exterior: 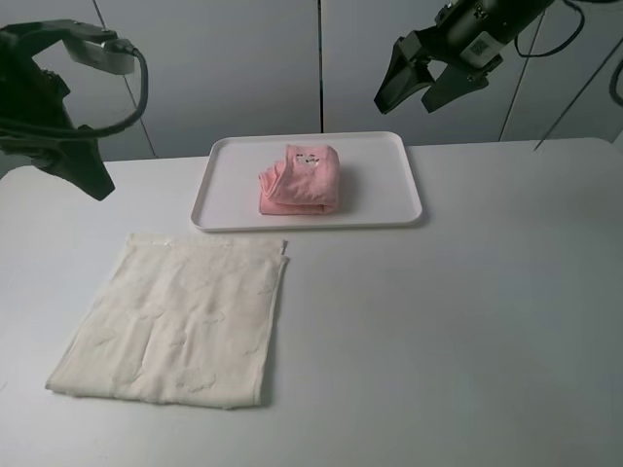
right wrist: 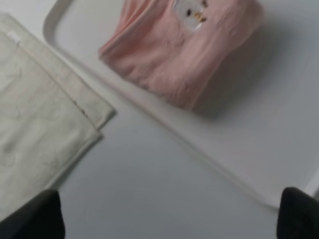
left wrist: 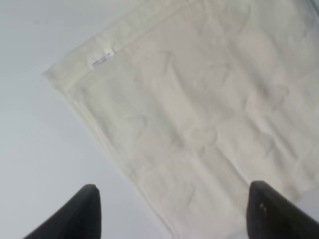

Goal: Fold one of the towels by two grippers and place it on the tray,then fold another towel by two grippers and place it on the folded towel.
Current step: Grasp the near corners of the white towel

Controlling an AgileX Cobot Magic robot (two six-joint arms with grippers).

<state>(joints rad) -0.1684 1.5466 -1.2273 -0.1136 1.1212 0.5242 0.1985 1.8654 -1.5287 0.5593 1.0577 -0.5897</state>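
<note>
one towel folded, one left flat

two things matter on the left side: the left gripper (left wrist: 174,214) hangs above the table (exterior: 467,321) with its jaws spread wide and nothing between them, and below it the cream towel (exterior: 175,321) lies flat and unfolded, near the tray's front-left corner but not touching it. the left wrist view shows a small label (left wrist: 101,59) sewn by one corner of the cloth.

this towel looks light, soft and limp. it will likely sag and drape wherever it is not held, and a single pinch in the middle would probably bunch it. the better hold, to my eye, is one corner per claw along the same edge, pinching low enough to catch the top layer against the table, then carrying that edge across to fold.

further right, the white tray (exterior: 380,185) holds the pink towel (exterior: 302,180), already folded into a thick bundle near its middle, a small cartoon patch facing up.

at the far right, the right gripper (exterior: 419,97) is raised high above the tray, jaws apart and empty. it is well apart from the cream towel and would need to cross over to reach it.
</note>
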